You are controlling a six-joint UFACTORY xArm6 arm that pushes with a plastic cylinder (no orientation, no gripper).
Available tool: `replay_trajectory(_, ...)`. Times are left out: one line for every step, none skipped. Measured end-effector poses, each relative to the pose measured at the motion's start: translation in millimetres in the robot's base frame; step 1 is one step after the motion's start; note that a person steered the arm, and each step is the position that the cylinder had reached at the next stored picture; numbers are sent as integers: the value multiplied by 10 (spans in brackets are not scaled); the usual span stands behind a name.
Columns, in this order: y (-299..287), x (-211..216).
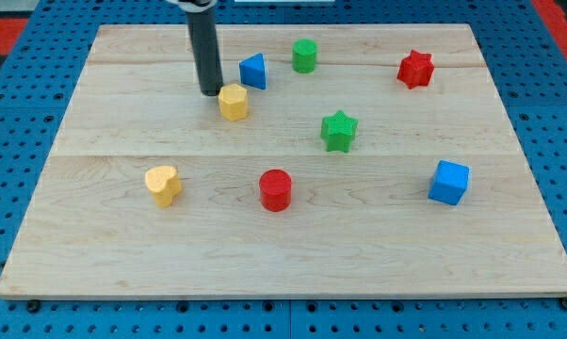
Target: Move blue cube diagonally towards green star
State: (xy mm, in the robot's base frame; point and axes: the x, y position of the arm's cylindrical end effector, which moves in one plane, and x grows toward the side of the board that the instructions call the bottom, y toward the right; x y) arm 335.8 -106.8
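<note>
i read my tip (210,92) down on the wooden board (114,235) toward its top-left corner, just left of the yellow hexagonal block (234,102), near touching it. there are no jaws here, only the rod. the blue cube (449,182) sits near the board's right edge, well apart from my tip. the green star (339,130) lies up and left of it, near mid-board. also present: blue triangular block (253,71), green cylinder (305,56), red star (415,69), red cylinder (275,189), yellow heart (162,185).
</note>
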Motion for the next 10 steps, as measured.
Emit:
replay_trajectory(-3, 121)
replay_trajectory(-3, 334)
replay_trajectory(-3, 353)
replay_trajectory(-15, 353)
replay_trajectory(-42, 353)
replay_trajectory(-264, 353)
replay_trajectory(-725, 352)
replay_trajectory(-973, 328)
replay_trajectory(-1335, 409)
replay_trajectory(-1864, 674)
